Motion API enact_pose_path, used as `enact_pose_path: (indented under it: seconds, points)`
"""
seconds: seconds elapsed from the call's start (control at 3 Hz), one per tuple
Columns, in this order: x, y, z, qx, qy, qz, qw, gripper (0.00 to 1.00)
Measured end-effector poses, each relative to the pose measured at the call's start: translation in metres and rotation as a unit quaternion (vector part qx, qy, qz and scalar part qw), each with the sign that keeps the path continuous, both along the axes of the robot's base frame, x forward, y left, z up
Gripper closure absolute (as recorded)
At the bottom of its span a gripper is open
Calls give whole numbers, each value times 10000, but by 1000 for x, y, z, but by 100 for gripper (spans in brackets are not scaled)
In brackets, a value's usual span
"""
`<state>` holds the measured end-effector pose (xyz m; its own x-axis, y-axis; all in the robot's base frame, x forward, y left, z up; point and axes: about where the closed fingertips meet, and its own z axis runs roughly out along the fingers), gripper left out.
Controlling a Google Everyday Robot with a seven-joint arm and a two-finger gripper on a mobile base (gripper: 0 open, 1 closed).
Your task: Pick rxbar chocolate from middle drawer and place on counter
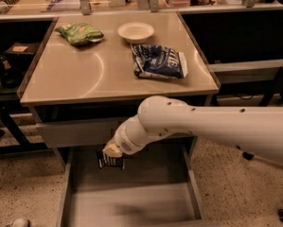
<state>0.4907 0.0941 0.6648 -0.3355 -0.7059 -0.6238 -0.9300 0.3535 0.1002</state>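
Note:
The rxbar chocolate [110,162], a small black wrapper with white lettering, hangs just under my gripper [111,152] over the back left of the open middle drawer [131,207]. The gripper is shut on the bar and holds it a little above the grey drawer bottom. My white arm [202,126] reaches in from the right, below the front edge of the tan counter [84,74]. The fingertips are mostly visible below the wrist.
On the counter lie a green bag [79,33] at the back left, a white bowl [136,31] at the back middle and a blue-white bag [159,60] on the right. A closed drawer front [70,131] sits just above the open drawer. Dark shelving stands on both sides.

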Motion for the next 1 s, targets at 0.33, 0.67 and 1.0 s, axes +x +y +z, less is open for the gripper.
enact_pose_path:
  seconds: [0.33, 0.67, 1.0]
  points:
    - [5, -1, 47, -14, -222, 42, 9997, 100]
    - [5, -1, 50, -18, -236, 57, 9997, 100]
    - [13, -2, 71, 40, -393, -19, 9992, 100]
